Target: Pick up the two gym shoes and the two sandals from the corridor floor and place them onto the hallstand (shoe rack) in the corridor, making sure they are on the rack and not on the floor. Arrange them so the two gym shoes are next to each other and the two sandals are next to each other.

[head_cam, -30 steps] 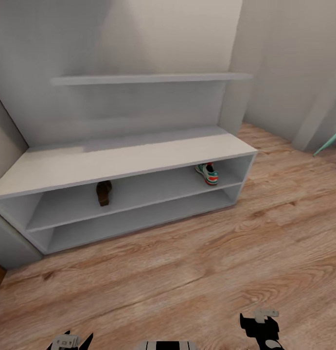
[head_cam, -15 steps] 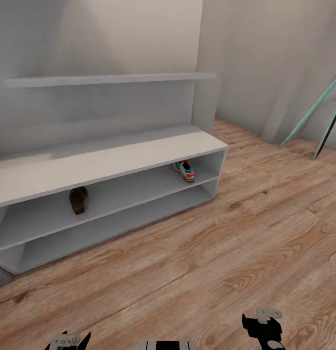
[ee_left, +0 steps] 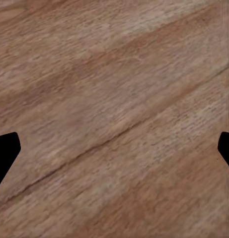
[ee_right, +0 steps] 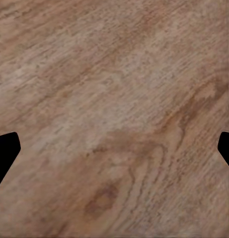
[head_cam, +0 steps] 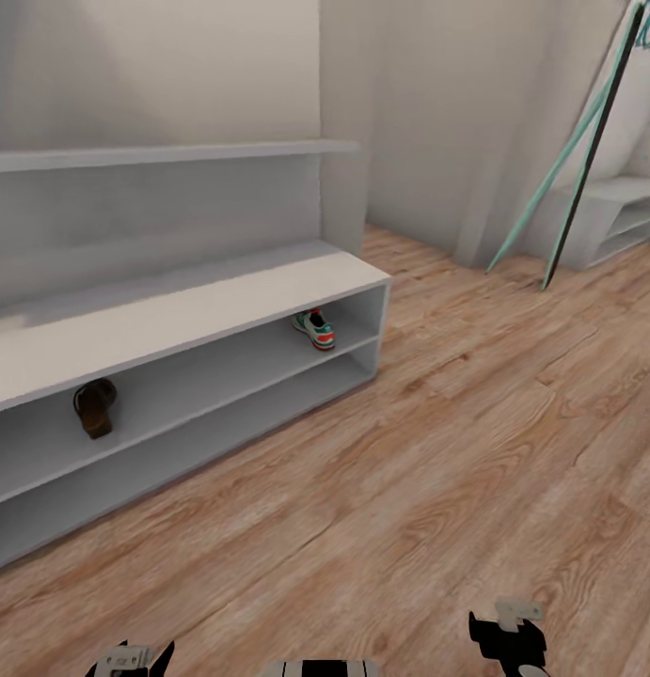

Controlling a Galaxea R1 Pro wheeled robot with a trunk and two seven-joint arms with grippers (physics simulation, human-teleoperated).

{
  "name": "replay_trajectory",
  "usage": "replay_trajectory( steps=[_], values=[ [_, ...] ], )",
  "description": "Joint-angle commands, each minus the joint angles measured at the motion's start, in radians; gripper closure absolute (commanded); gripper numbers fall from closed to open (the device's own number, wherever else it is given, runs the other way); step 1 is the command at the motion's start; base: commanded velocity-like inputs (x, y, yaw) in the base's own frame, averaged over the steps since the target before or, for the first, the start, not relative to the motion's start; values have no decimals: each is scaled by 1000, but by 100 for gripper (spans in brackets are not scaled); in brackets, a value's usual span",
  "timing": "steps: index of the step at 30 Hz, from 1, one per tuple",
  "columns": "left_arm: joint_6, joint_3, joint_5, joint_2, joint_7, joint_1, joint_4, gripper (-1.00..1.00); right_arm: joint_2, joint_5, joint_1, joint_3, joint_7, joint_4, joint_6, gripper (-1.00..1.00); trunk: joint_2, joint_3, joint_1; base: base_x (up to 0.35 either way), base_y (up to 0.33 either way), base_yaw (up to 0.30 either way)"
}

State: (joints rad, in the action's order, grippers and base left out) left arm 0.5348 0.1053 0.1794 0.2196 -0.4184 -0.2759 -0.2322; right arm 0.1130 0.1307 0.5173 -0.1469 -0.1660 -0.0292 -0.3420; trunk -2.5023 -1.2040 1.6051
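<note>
Gym shoes and sandals are only half accounted for: one gym shoe (head_cam: 314, 329), cream with green stripes and a red-orange heel, sits on the upper open tier of the hallstand (head_cam: 174, 310) near its right end, and one brown sandal (head_cam: 95, 406) lies on the same tier well to the left of it. The two are well apart, with bare shelf between them. The lower tier below them looks bare in its visible part. Above the bench a long grey shelf (head_cam: 165, 155) runs along the wall.

The corridor floor (head_cam: 409, 489) of light wood-grain planks stretches from the rack toward the robot. Beyond the rack's right end, a teal pole and a dark pole (head_cam: 588, 150) lean against the wall beside a low white unit (head_cam: 616, 221).

The left gripper (ee_left: 114, 148) points down at the planks, its dark fingertips (ee_left: 5, 153) spread wide, nothing between them. The right gripper (ee_right: 114, 148) hangs likewise over bare floor, fingers (ee_right: 5, 151) wide apart and holding nothing. In the head view both grippers show at the bottom edge.
</note>
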Motion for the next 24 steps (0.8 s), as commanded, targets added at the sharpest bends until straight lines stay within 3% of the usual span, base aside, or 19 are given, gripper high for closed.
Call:
replay_trajectory(
  steps=[1, 6, 17, 24],
  values=[
    [-1, 5, 7, 0, -10, 0, 1, -100, 0, 10, 1, -8, -3, 2, -3, -100, 0, -1, 0, 0, 0, -300],
    [-1, 5, 8, 0, -10, 0, 1, -100, -2, 10, 0, -8, -3, 2, -3, -100, 0, -1, 0, 0, 0, -300],
    [-2, 5, 8, -3, -8, 0, 1, -100, -3, 10, -2, -8, -3, 2, -3, -100, 2, 42, -5, 0, 0, -300],
    [-2, 5, 8, -4, -8, 0, 2, -100, -3, 9, -4, -9, -3, 1, -3, -100, 51, 64, -32, 0, 0, -300]
  ],
)
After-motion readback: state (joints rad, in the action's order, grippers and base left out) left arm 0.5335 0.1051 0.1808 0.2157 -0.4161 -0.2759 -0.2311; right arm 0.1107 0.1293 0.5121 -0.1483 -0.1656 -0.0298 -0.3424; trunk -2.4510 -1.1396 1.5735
